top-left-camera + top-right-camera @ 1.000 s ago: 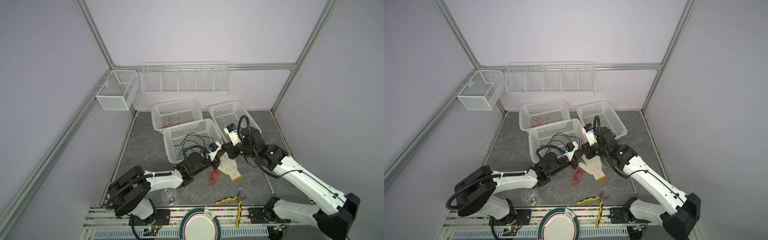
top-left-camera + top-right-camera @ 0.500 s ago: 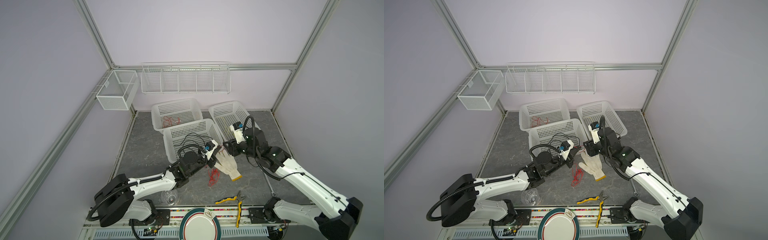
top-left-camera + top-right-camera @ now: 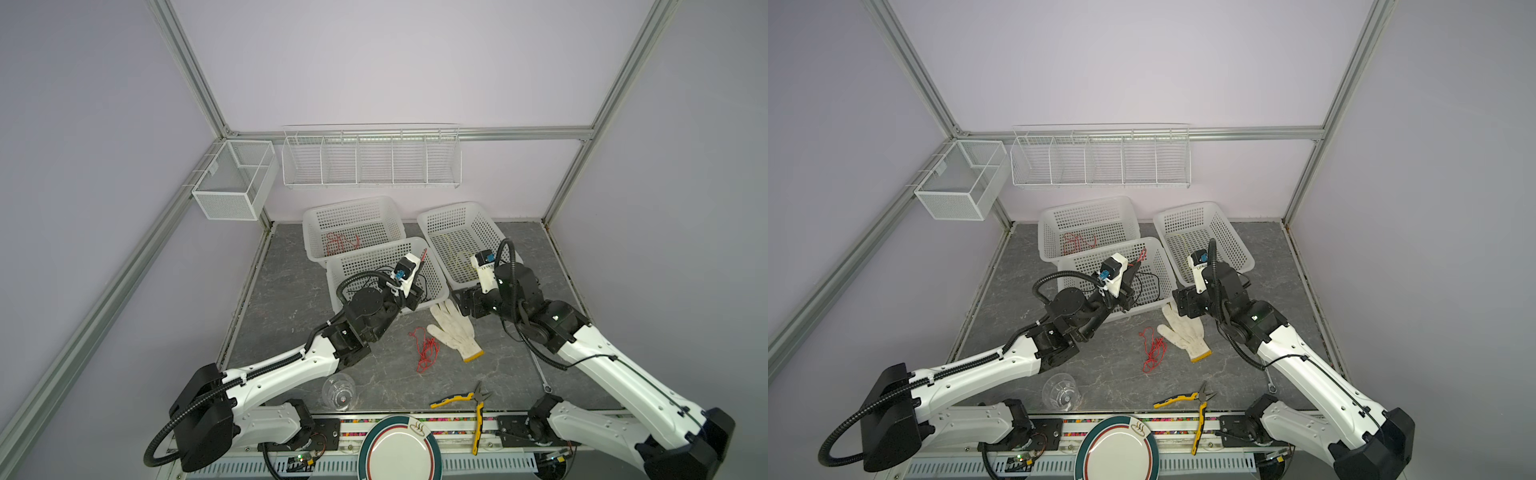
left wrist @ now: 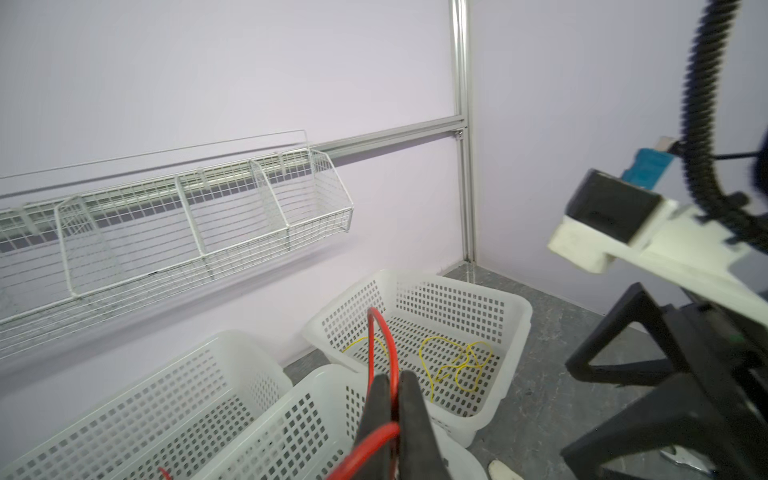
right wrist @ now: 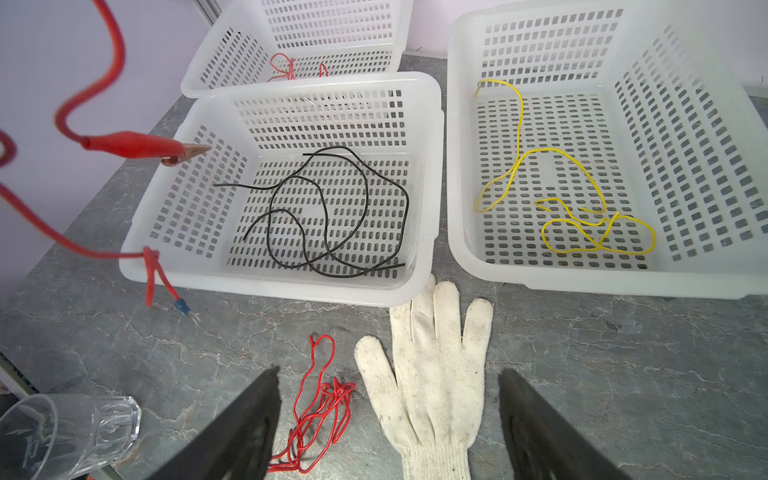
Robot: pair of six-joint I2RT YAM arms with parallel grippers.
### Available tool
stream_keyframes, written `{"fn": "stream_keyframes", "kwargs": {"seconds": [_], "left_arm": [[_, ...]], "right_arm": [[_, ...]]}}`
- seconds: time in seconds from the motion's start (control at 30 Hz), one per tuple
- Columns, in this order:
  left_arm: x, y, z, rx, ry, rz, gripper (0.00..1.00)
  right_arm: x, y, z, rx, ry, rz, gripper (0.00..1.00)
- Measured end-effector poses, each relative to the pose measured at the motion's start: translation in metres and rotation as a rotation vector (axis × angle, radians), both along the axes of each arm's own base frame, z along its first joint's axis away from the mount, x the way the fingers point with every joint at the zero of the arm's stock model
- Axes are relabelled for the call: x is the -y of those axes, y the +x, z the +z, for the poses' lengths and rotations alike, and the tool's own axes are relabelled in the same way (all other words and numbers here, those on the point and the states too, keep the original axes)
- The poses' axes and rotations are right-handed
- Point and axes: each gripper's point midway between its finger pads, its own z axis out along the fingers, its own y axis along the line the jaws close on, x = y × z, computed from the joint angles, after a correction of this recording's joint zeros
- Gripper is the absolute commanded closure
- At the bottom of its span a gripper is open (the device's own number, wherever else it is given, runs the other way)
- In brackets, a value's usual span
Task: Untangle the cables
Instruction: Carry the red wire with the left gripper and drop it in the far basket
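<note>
My left gripper [image 4: 395,376] is shut on a thick red cable [image 4: 384,332] and holds it up over the near rim of the middle basket [image 5: 311,81]. This cable's red clip end [image 5: 141,145] hangs in the air, and a knotted stretch with a blue end [image 5: 180,308] dangles outside the basket. My right gripper [image 5: 388,370] is open and holds nothing, low over the floor. A thin red cable bundle [image 5: 320,407] lies by one of its fingers. A black cable [image 5: 332,208] is in the middle basket and a yellow cable [image 5: 582,216] in the right basket [image 5: 457,166].
A white glove [image 5: 432,365] lies between the right gripper's fingers. More red cable [image 3: 340,243] is in the far basket [image 3: 349,208]. A clear glass [image 3: 338,390], yellow-handled pliers [image 3: 461,401], a wrench [image 3: 540,374] and a plate [image 3: 401,451] sit near the front edge.
The right gripper has opened and drawn back to the right, away from the left gripper. The left gripper has moved up and toward the middle basket, still shut on the red cable.
</note>
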Motion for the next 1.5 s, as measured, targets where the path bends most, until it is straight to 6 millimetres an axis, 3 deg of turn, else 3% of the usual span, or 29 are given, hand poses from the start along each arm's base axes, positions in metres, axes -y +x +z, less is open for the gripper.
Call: {"fn": "stream_keyframes", "kwargs": {"seconds": [0.37, 0.57, 0.93, 1.1, 1.23, 1.5], "left_arm": [[-0.074, 0.087, 0.012, -0.028, 0.036, 0.274, 1.00], [-0.115, 0.140, 0.002, -0.063, 0.042, 0.415, 1.00], [-0.173, 0.245, -0.020, -0.097, 0.006, 0.621, 1.00], [-0.186, 0.283, -0.033, -0.101, 0.002, 0.685, 1.00], [-0.184, 0.304, -0.051, -0.139, 0.031, 0.706, 1.00], [-0.179, 0.322, -0.097, -0.295, 0.103, 0.716, 1.00]], "right_arm": [[-0.004, 0.007, -0.012, -0.014, -0.030, 0.003, 0.09], [-0.008, 0.013, -0.018, -0.019, -0.039, 0.011, 0.09], [-0.017, 0.017, -0.044, -0.064, -0.049, 0.032, 0.09], [-0.021, 0.017, -0.050, -0.083, -0.049, 0.045, 0.08], [-0.022, 0.017, -0.053, -0.092, -0.049, 0.049, 0.09], [-0.027, 0.018, -0.058, -0.113, -0.044, 0.058, 0.09]]}}
